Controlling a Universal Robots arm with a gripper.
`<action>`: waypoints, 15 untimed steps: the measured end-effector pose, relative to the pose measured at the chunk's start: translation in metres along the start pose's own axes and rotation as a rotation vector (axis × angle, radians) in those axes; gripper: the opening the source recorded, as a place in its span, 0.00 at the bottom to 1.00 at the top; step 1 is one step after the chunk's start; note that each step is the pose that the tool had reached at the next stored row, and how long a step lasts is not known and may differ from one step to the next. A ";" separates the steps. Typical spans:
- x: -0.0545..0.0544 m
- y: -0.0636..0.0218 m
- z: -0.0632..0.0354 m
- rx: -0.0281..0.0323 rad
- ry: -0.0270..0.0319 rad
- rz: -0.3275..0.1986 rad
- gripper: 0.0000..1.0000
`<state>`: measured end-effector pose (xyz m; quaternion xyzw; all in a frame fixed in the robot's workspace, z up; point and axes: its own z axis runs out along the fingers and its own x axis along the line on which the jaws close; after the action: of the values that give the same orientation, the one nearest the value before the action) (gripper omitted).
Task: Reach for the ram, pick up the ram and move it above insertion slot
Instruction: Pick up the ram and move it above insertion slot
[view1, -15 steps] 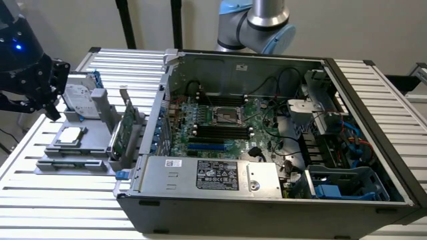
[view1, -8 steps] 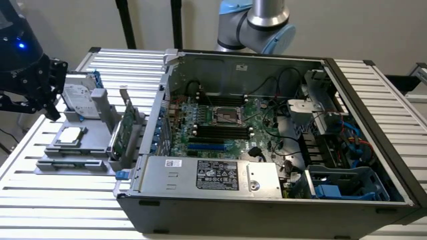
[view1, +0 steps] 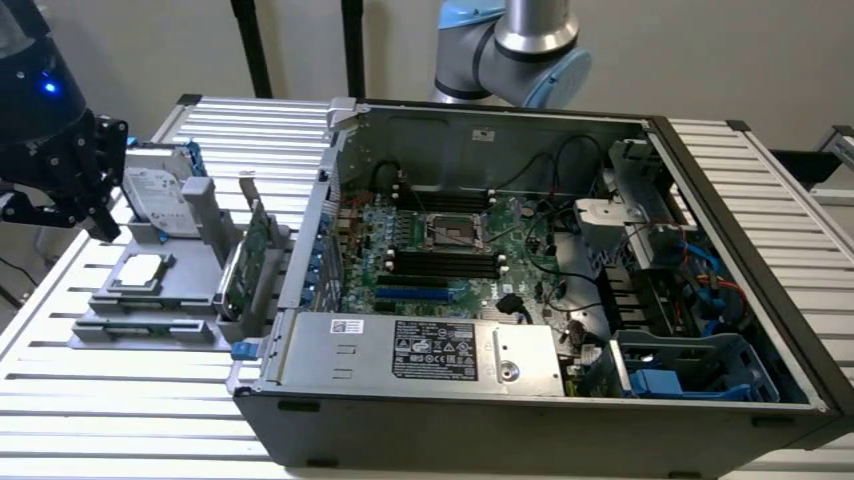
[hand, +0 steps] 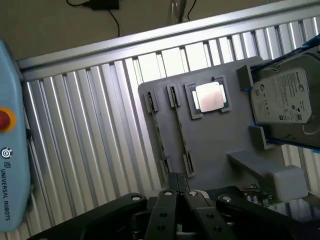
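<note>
My gripper (view1: 96, 218) hangs at the exterior view's left, above the near end of a grey parts holder (view1: 187, 300). Its fingers (hand: 167, 200) are pressed together and shut, with nothing showing between them. Below them lies the holder (hand: 210, 145) with two long narrow slots (hand: 157, 132). Seen from above these are thin lines, and I cannot tell whether the ram stands in one. The dark memory slots (view1: 441, 262) on the motherboard sit in the open computer case (view1: 747, 300), well to the exterior view's right of the gripper.
On the holder lie a hard drive (view1: 160, 190) and a processor chip (view1: 140, 268). A wide green expansion card (view1: 244, 265) stands upright beside the case wall. A light-blue pendant (hand: 10, 150) lies on the ribbed aluminium table (hand: 90, 125).
</note>
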<state>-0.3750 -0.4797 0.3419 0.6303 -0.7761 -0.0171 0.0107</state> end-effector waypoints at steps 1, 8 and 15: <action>0.000 0.0000 0.0000 -0.0001 0.0008 -0.018 0.11; 0.000 0.0000 -0.0001 -0.0008 0.0058 -0.145 0.11; 0.000 0.0000 0.0000 -0.0012 0.0084 -0.270 0.11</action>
<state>-0.3751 -0.4797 0.3418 0.7292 -0.6840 -0.0162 0.0119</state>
